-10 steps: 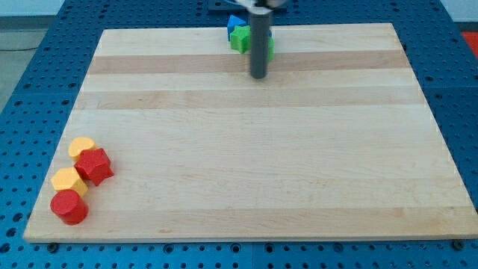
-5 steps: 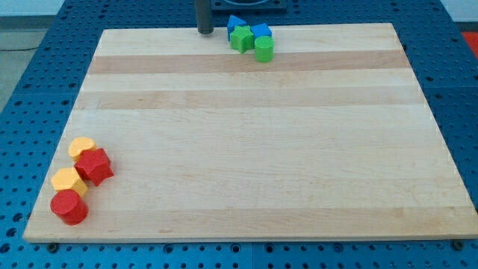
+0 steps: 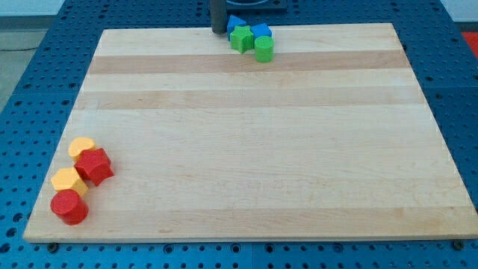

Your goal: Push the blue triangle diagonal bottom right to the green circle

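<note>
Blue triangle (image 3: 235,22) sits at the top centre of the wooden board (image 3: 246,134), touching the green blocks. Our tip (image 3: 218,31), a bare rod gripping nothing, stands just left of it; the green circle (image 3: 264,49) lies lower right.

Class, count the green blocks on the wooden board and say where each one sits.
2. One green block sits at the board's top edge beside the blue blocks; the green circle sits just to its lower right. None seems hidden.
</note>
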You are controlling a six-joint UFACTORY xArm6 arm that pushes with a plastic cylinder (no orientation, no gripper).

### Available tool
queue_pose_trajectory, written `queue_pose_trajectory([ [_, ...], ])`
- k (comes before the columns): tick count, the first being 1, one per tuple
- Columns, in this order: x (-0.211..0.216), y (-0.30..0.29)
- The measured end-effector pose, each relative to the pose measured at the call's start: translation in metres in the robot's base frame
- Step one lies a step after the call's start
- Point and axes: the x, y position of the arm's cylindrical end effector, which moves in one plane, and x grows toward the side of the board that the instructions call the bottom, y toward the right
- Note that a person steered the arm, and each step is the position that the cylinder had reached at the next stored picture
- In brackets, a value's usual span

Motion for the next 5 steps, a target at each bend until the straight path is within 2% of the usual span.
queue_pose_trajectory([
  [4,0.035,0.027],
  [5,0.031,0.017],
])
